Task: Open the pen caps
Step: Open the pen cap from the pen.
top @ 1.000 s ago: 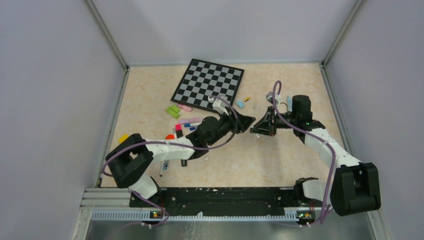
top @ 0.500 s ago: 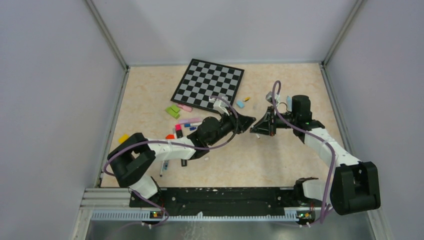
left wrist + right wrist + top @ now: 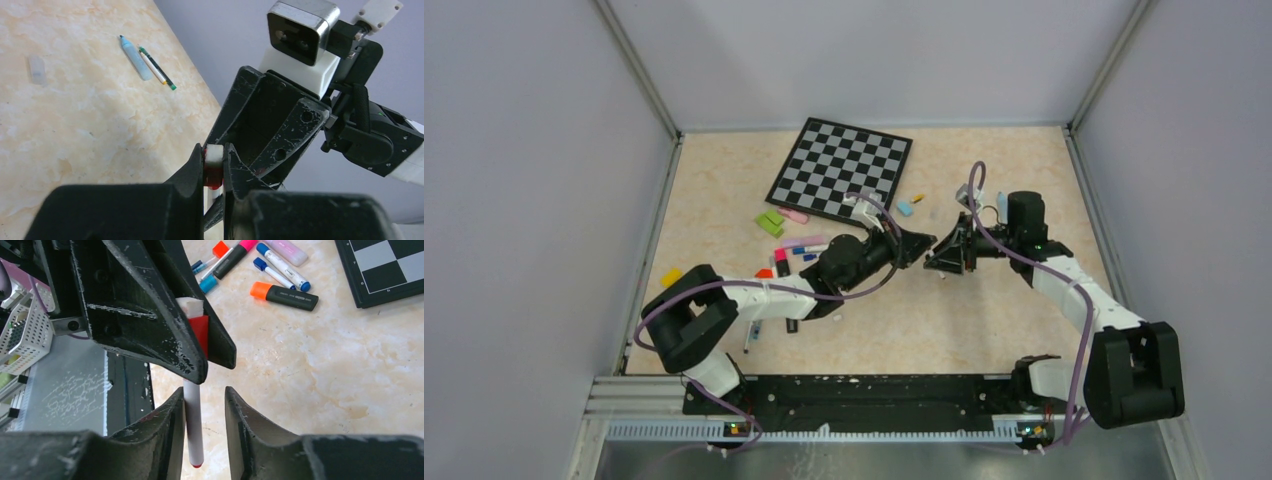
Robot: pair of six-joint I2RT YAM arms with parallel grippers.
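Left end effector is pinching the red pen cap, right end effector is sitting slightly spread around the white pen below it.

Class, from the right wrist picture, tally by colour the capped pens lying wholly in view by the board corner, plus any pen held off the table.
Orange-capped pen: 1
Blue-capped pens: 2
Red-and-white pen, in the left gripper: 1
Total: 4
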